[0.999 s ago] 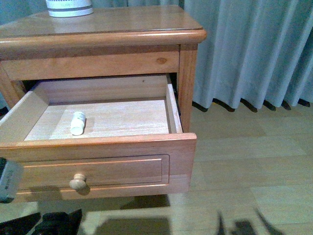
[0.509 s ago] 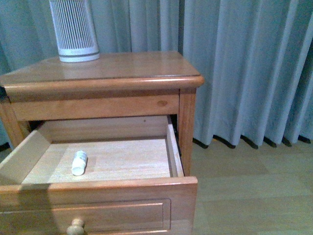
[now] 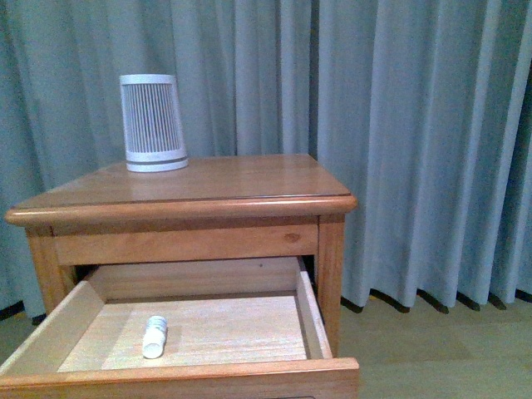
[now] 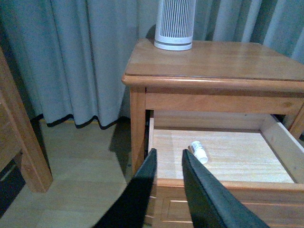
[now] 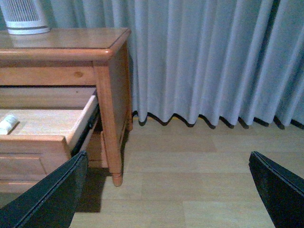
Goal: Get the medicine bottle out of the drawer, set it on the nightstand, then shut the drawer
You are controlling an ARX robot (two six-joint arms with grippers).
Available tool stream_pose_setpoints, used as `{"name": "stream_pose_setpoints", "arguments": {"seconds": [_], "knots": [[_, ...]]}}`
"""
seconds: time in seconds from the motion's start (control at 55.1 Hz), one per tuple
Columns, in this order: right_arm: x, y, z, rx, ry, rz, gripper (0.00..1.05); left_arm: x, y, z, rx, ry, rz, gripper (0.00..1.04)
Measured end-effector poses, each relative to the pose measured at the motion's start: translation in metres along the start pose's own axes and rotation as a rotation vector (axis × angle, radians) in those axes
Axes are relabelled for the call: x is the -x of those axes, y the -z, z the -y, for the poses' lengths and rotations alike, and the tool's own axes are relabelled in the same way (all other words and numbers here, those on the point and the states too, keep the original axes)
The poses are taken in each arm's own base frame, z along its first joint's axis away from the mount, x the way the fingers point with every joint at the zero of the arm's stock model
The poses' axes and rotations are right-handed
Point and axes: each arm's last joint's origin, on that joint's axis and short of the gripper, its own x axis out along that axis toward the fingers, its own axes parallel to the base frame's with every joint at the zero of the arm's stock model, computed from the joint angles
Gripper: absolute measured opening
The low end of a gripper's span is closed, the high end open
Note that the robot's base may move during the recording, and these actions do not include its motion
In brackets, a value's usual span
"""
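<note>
While the drawer (image 3: 233, 331) stands pulled out of the nightstand (image 3: 233, 179), the medicine bottle (image 3: 155, 336) lies inside near its front edge. The left gripper (image 4: 168, 154) is slightly apart, the right gripper (image 5: 168, 156) wide apart, both empty.

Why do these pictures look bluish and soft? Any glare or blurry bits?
Front view: cool, soft cast; the glossy top of the nightstand faintly mirrors the ribbed cylinder, no harsh glare. Left wrist view: the left gripper is dark and soft-edged close to the lens; the medicine bottle is readable. Right wrist view: the right gripper shows as featureless black shapes; shadow pools under the drawer.
</note>
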Motion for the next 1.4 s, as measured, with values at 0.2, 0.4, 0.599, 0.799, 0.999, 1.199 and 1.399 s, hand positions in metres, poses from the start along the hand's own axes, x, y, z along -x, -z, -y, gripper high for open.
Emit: {"name": "stream_pose_setpoints", "arguments": {"seconds": [0.2, 0.4, 0.599, 0.799, 0.999, 1.199, 1.399], "knots": [[0.0, 0.0, 0.0, 0.0, 0.001, 0.0, 1.04, 0.01, 0.022, 0.0, -0.006, 0.002, 0.003, 0.03], [0.0, 0.0, 0.0, 0.0, 0.001, 0.003, 1.04, 0.017, 0.035, -0.001, -0.006, 0.001, 0.011, 0.03], [0.0, 0.0, 0.0, 0.0, -0.007, 0.001, 1.04, 0.023, 0.046, -0.001, -0.006, -0.003, 0.011, 0.03], [0.0, 0.0, 0.0, 0.0, -0.008, 0.001, 1.04, 0.028, 0.054, -0.001, -0.006, -0.002, 0.011, 0.03], [0.0, 0.0, 0.0, 0.0, -0.005, 0.001, 1.04, 0.031, 0.058, -0.001, -0.006, 0.001, 0.01, 0.03], [-0.04, -0.052, 0.004, -0.113, -0.122, -0.294, 1.04, 0.038, 0.07, -0.001, -0.007, -0.001, -0.01, 0.03], [-0.138, -0.134, 0.001, -0.044, -0.117, -0.267, 1.04, 0.044, 0.07, -0.001, -0.007, 0.0, 0.012, 0.03]]}}
